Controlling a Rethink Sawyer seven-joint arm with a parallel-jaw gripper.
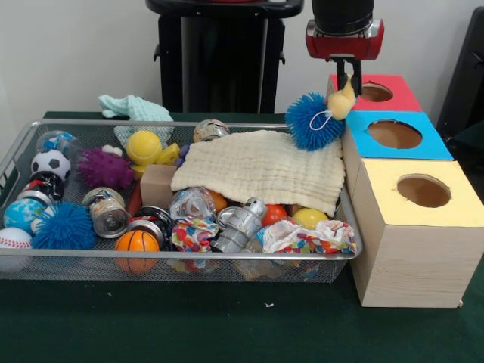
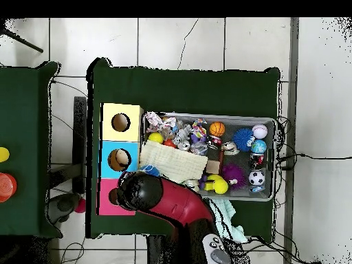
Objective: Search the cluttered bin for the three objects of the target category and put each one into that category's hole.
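Bin edge: the wire bin sits on the green bench, its right end close against the row of boxes, with no room to pass between.
Boxes: three in a row beside the bin, yellow box nearest the camera in the front view, blue box in the middle, red box farthest; each has one round hole in its top.
Open room: the air above the boxes is free apart from the arm; the bench in front of the bin is bare green cloth.
Clutter: the bin is packed, with a cream cloth draped over its right half and reaching the rim by the blue box.
Left of bin: a soccer ball, a purple spiky ball, a yellow ball and cans crowd together.
Front rim: a basketball and a baseball press against the near wire.
Pincer: the pincer hangs from the red wrist above the near edge of the red box, fingers closed on a small yellow toy.
Blue ball: a blue spiky ball hangs just beside the yellow toy, lifted clear above the cloth, at the bin's right rim.
Overhead: the arm covers most of the red box, and the yellow toy is hidden, but the blue ball shows just past the gripper.
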